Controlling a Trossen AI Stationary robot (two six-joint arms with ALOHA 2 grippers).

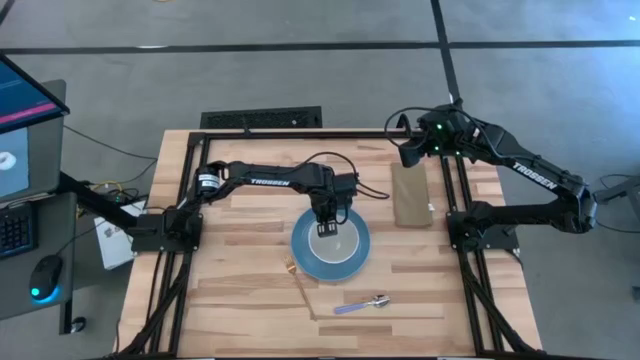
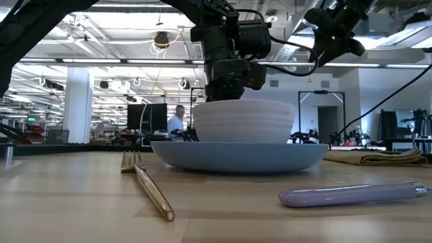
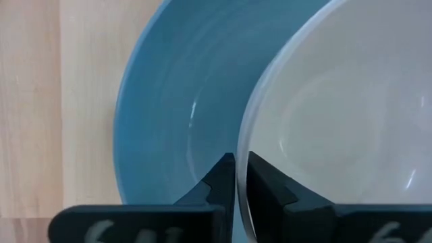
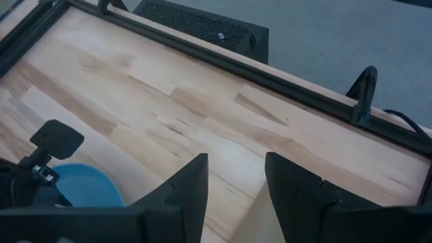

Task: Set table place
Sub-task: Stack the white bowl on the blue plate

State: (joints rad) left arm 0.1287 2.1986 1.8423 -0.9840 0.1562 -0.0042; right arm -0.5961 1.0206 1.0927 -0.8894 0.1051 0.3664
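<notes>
- Stretching across the whole work area, the table (image 1: 250, 215) shows its light wooden planks inside a black metal frame, and everything sits on it.
- Near the middle of it, a blue plate (image 1: 305, 255) lies flat, and a white bowl (image 1: 329, 243) stands on that plate.
- Left gripper (image 1: 326, 228) is right over the bowl, fingers nearly together and pinching its rim; the wrist view has one finger inside the wall and one outside.
- Beside the plate on its left-arm side, a gold fork (image 1: 299, 280) lies on the wood.
- Closer to the front edge, a lavender-handled spoon (image 1: 362, 303) rests apart from the plate.
- An olive-brown pad (image 1: 411, 196) lies toward the right arm's side.
- Right gripper (image 1: 410, 153) hangs high over the far edge, fingers apart and holding nothing.
</notes>
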